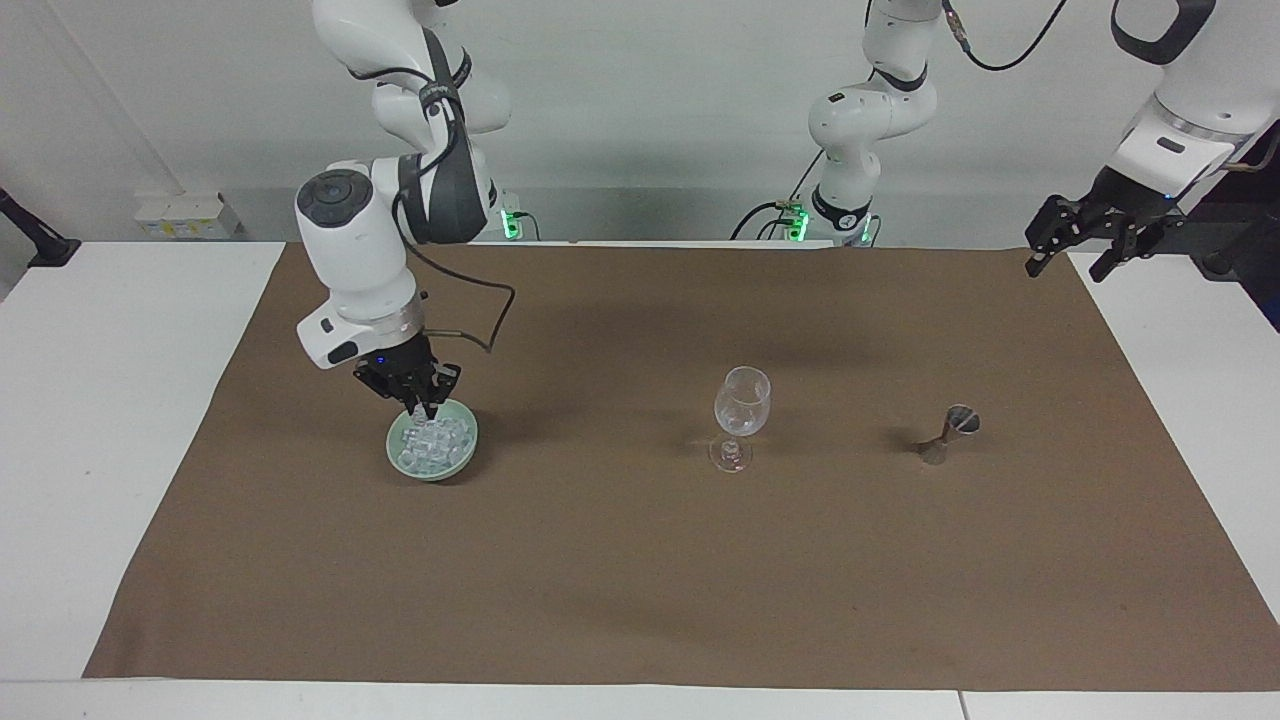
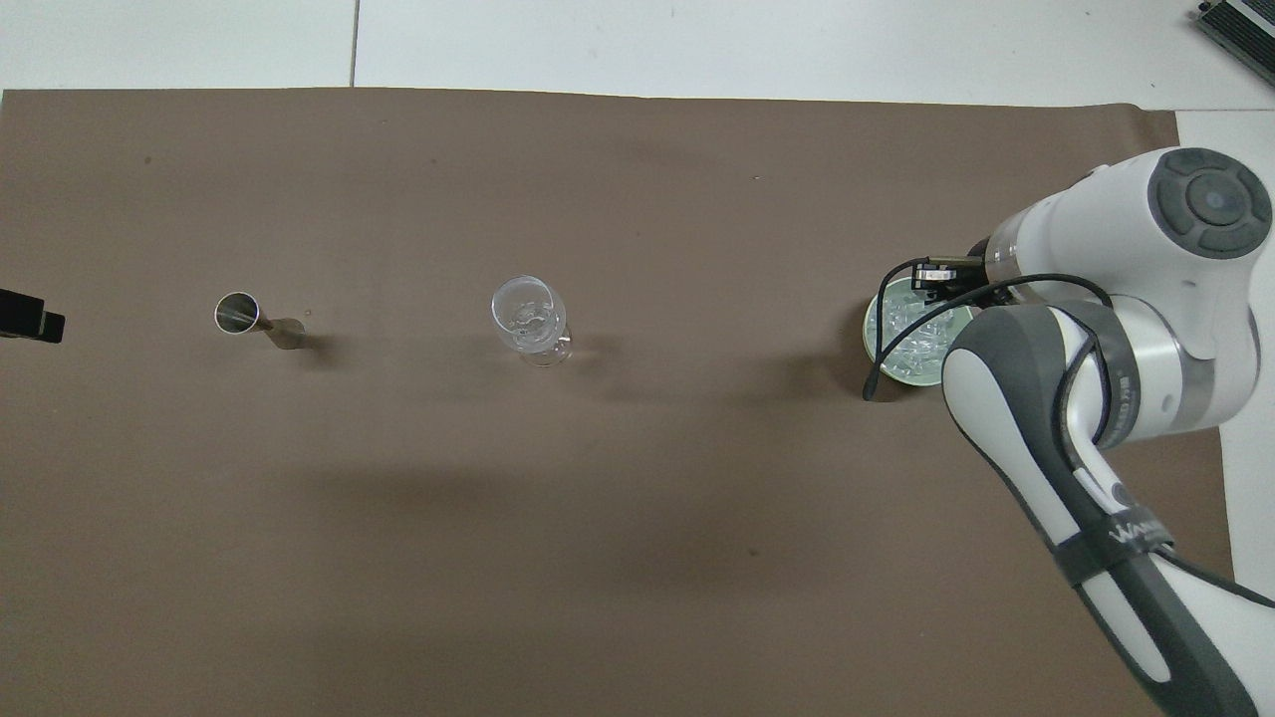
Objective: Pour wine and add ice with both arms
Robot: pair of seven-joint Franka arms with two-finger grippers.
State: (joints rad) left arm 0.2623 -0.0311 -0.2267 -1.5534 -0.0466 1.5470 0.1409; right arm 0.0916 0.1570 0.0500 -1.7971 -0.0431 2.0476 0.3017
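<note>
The ice (image 1: 432, 440) is heaped in a pale green bowl (image 1: 393, 455) toward the right arm's end of the table; it also shows in the overhead view (image 2: 911, 339). My right gripper (image 1: 425, 408) hangs just over the ice, its fingers drawn close together on a small ice cube. A clear wine glass (image 1: 742, 405) stands upright mid-table, empty. A metal jigger (image 1: 950, 432) stands toward the left arm's end. My left gripper (image 1: 1068, 268) is open and empty, raised over the mat's edge at that end.
A brown mat (image 1: 640, 580) covers most of the white table. Small white boxes (image 1: 180, 212) sit at the table's corner near the right arm's base. The left gripper's tip (image 2: 30, 324) barely shows in the overhead view.
</note>
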